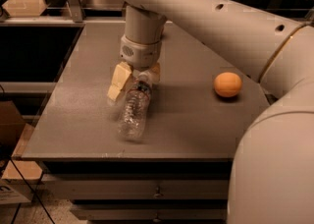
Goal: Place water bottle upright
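Observation:
The water bottle (133, 112) lies on its side on the grey table (196, 120), its base toward the front edge and its neck with the label band pointing back toward the arm. My gripper (137, 83) hangs from the white arm directly over the bottle's neck end. Its tan fingers (119, 82) stand apart, one on each side of the neck. The bottle's cap is hidden under the wrist. The bottle rests on the table and is not lifted.
An orange ball (227, 84) sits on the table at the right, well away from the bottle. The table's front edge runs just below the bottle's base. A cardboard box (12, 134) stands on the floor at the left.

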Robot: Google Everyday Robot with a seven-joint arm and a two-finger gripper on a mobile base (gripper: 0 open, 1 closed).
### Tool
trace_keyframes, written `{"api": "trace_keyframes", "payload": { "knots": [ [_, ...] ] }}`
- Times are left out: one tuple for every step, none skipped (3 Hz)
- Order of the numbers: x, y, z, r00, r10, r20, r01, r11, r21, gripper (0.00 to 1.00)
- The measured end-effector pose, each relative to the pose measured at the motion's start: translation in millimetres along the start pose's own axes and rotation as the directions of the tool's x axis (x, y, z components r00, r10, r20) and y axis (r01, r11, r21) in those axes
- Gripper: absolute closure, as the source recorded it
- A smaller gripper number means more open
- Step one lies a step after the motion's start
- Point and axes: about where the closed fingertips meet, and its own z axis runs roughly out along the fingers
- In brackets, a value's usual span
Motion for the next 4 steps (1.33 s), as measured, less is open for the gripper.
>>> {"api": "trace_keyframes", "payload": {
  "knots": [
    [-4, 3, -4, 1.0, 0.003, -0.009, -0.003, 0.9993, 0.038, 0.41],
    [-7, 7, -4, 1.0, 0.001, -0.007, -0.001, 0.9988, 0.048, 0.64],
    [-10, 12, -6, 0.999, -0.011, 0.031, 0.01, 0.9995, 0.03, 0.87],
    [-19, 20, -28, 0.981, -0.069, 0.182, 0.074, 0.9971, -0.02, 1.0]
  ]
}}
